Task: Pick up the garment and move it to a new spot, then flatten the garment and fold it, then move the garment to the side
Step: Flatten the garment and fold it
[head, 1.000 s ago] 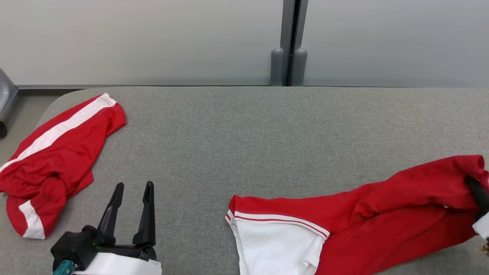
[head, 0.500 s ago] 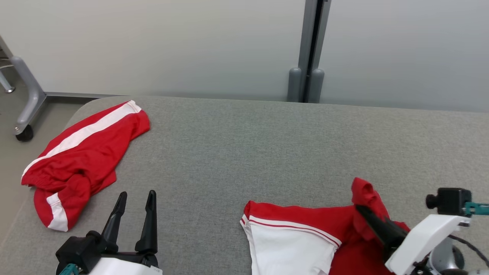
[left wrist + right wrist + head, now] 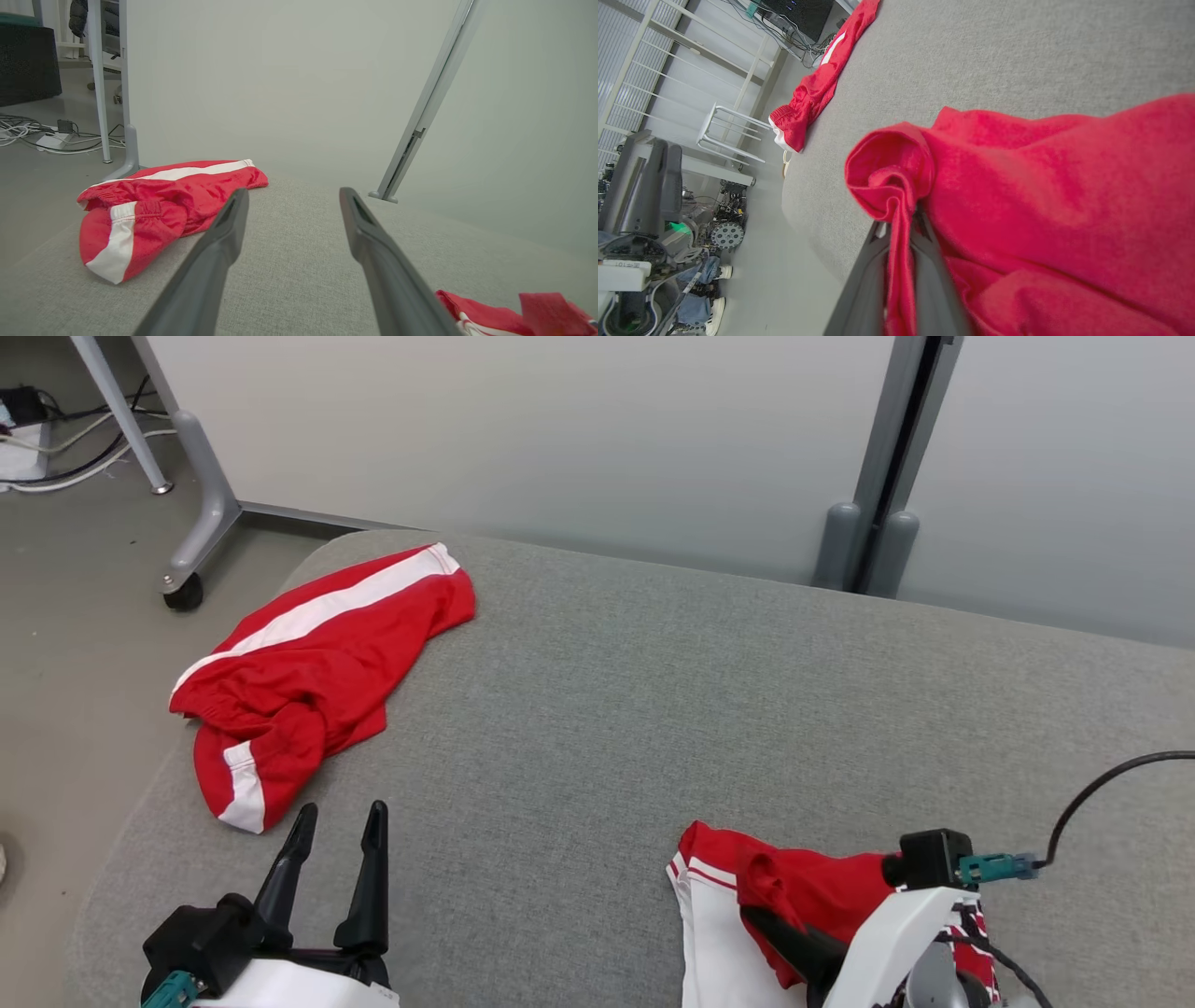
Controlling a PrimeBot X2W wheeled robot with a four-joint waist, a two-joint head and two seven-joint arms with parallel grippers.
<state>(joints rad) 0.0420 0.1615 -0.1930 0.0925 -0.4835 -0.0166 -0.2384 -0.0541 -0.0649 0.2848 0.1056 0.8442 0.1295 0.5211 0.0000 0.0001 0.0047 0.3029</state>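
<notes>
Noted right fingers (image 3: 866, 280) pinched shut on a rolled fold of fleecy red garment (image 3: 1041, 196). Found it bunched at near right edge of grey woven counter (image 3: 653, 709), lower part cut off. Saw left fingers (image 3: 219, 252) spread wide, empty. Spotted shiny red-white shorts (image 3: 317, 681) crumpled far left.

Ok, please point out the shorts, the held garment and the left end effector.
shorts (image 3: 317, 681), head view, on the red cloth at its middle.
garment (image 3: 831, 896), head view, on the red part beside its white panel.
left end effector (image 3: 342, 808), head view, midway between its fingertips.
</notes>
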